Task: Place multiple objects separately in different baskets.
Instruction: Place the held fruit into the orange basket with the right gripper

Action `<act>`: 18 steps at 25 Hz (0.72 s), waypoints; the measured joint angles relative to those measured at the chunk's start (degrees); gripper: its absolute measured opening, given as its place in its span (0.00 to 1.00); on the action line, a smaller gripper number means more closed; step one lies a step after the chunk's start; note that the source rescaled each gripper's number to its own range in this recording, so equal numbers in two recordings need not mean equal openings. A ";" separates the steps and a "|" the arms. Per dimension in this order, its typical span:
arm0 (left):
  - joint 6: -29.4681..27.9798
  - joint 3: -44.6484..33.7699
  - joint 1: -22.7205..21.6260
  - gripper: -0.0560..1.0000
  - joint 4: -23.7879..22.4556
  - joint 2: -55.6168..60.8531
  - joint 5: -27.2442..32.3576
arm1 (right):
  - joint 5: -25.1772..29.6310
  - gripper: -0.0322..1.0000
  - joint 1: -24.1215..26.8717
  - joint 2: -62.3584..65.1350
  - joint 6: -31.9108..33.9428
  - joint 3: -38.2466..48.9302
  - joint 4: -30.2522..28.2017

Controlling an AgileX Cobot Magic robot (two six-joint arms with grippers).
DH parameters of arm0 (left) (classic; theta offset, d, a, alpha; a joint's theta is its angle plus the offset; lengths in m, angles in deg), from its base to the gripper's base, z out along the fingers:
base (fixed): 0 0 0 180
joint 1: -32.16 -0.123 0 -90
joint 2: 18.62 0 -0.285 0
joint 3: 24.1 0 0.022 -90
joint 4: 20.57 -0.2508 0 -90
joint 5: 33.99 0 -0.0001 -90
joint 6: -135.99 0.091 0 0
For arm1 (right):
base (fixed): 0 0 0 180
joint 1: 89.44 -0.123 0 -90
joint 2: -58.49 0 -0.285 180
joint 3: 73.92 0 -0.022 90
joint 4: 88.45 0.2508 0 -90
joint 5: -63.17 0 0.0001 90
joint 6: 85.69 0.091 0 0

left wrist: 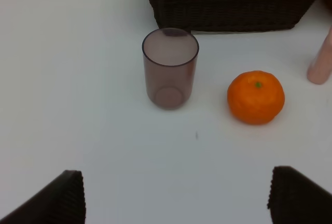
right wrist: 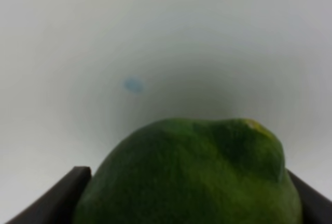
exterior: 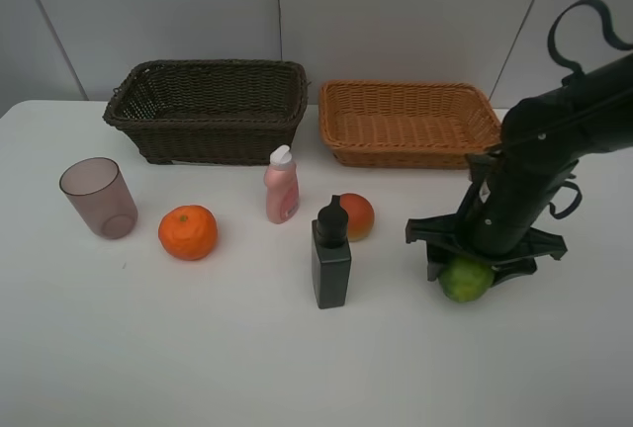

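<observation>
My right hand (exterior: 466, 269) is clenched around the round green lime-like fruit (exterior: 465, 282) down on the white table (exterior: 198, 348), right of the black rectangular bottle (exterior: 331, 264); I judge the fruit light, firm, waxy and roll-prone, best gripped across its widest girth.

**Right gripper over lime at desk's right side**

The right gripper (exterior: 465, 265) straddles a green lime (exterior: 463, 285) on the white desk (exterior: 198, 348). A dark brown basket (exterior: 208, 111) and an orange-tan basket (exterior: 410, 123) line the back edge. In front stand a purplish cup (exterior: 97, 198), a tangerine (exterior: 188, 232), a pink bottle (exterior: 281, 190), a black bottle (exterior: 331, 261) and an orange-red fruit (exterior: 359, 213).
</observation>
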 joint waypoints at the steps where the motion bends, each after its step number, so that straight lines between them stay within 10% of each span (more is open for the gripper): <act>1: 0.00 0.00 0.00 0.92 0.00 0.00 0.00 | 1.38 0.60 0.00 0.67 -1.63 -1.48 0.00; 18: 0.00 0.00 0.00 0.92 0.00 0.00 0.00 | 16.41 0.60 2.45 -9.63 -18.02 -41.48 -0.19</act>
